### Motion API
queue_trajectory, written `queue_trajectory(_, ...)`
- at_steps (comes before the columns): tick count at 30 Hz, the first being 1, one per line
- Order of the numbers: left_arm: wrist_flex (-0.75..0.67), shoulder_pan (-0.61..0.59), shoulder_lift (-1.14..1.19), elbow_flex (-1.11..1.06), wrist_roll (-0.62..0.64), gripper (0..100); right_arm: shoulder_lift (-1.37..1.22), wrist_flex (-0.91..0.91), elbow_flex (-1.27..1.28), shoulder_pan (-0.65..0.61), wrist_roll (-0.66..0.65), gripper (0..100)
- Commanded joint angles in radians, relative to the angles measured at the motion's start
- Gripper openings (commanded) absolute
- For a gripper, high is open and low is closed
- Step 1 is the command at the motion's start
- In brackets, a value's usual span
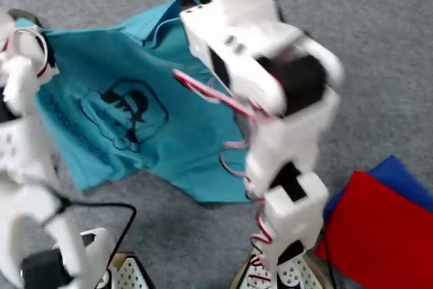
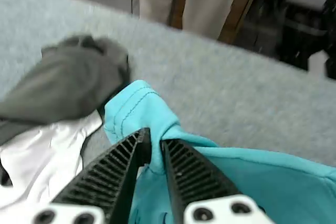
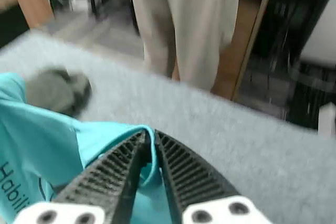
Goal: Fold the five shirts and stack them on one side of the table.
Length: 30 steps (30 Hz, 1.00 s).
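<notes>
**Teal shirt pinched at two spots, bare cloth to the far right**

A grey, felt-like cover lies over the table (image 1: 379, 65). Its far edge runs straight across the top of the high view, with a wooden frame (image 3: 252, 35) and dark furniture behind it.

The teal shirt (image 1: 135, 113) is held up in the air between the two grippers, over the left and middle of the table, printed side facing the high view. Its collar is towards the far edge and its hem is ragged and uneven on the near side.

The left gripper (image 2: 153, 148) has its ribbed jaws pressed together on a raised fold of teal fabric at the shirt's left end. Beyond that fold lies a crumpled grey shirt (image 2: 68, 82), with a white shirt (image 2: 42, 156) next to it at the table's left margin.

The right gripper (image 3: 148, 148) also has its jaws closed, nipping a thin ridge of the teal cloth near the collar side. The right arm (image 1: 277, 99) stands tall over the shirt's right edge, and the left arm (image 1: 20, 133) rises at the left border of the high view.

At the near right corner a folded red shirt (image 1: 379, 235) lies on a folded blue shirt (image 1: 406, 181), whose corner sticks out at the far side. This stack is well apart from the teal hem.

Bare grey cover runs between that stack and the far edge. A narrower bare strip lies along the near side between the two arm bases.
</notes>
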<state>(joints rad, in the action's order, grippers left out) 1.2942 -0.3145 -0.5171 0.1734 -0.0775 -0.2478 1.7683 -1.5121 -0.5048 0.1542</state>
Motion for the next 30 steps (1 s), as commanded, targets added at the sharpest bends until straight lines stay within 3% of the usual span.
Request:
queue_trajectory(1,0.081,0.064,-0.160,0.098,0.011,2,0.191,-0.002,-0.036,0.001,-0.008,0.4)
queue_trajectory(8,0.198,0.100,-0.397,0.100,0.008,2,0.460,-0.018,0.111,0.002,-0.035,0.4)
queue_trajectory(19,0.267,0.100,-0.639,0.084,0.009,2,0.774,-0.149,0.400,-0.002,-0.066,0.4)
queue_trajectory(27,0.305,0.091,-0.773,-0.186,0.008,2,0.780,-0.250,0.410,-0.004,-0.127,0.4)
queue_trajectory(30,0.247,0.091,-0.855,-0.301,0.012,2,0.768,-0.296,0.410,-0.004,-0.172,0.4)
